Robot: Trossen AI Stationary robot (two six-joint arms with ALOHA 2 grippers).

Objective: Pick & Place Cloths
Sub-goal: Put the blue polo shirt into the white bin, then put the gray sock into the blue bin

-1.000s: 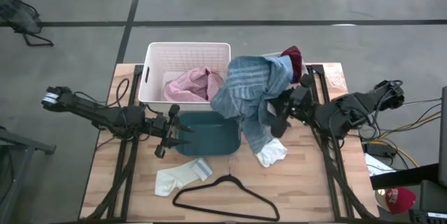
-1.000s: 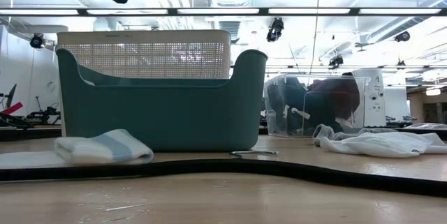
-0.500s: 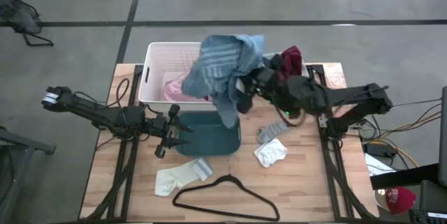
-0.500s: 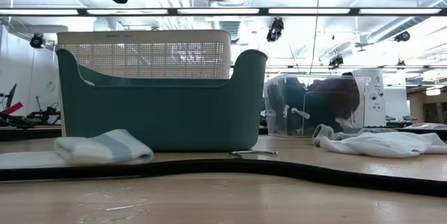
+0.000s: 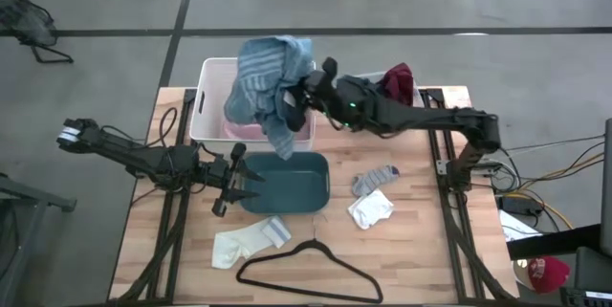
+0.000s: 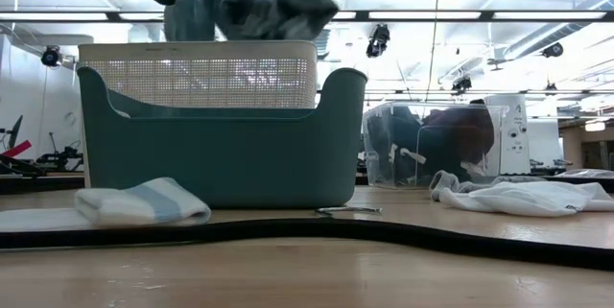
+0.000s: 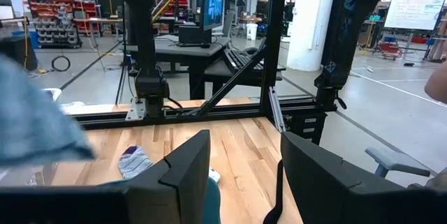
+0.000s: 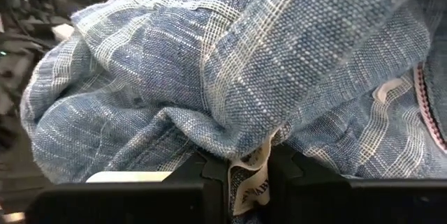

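Only in the right wrist view, jaws pinch the striped cloth [image 8: 230, 63] by its white tag [image 8: 249, 175].

The whole surface [image 5: 421, 250] is seen straight down from overhead. It is viewed level at its own height from the low camera, the teal bin [image 6: 216, 145] close ahead; both views share that bin. Each wrist camera is pointed forward past its own fingers.

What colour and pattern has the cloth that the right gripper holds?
The cloth is light blue with thin white stripes, clearest in the right wrist view.
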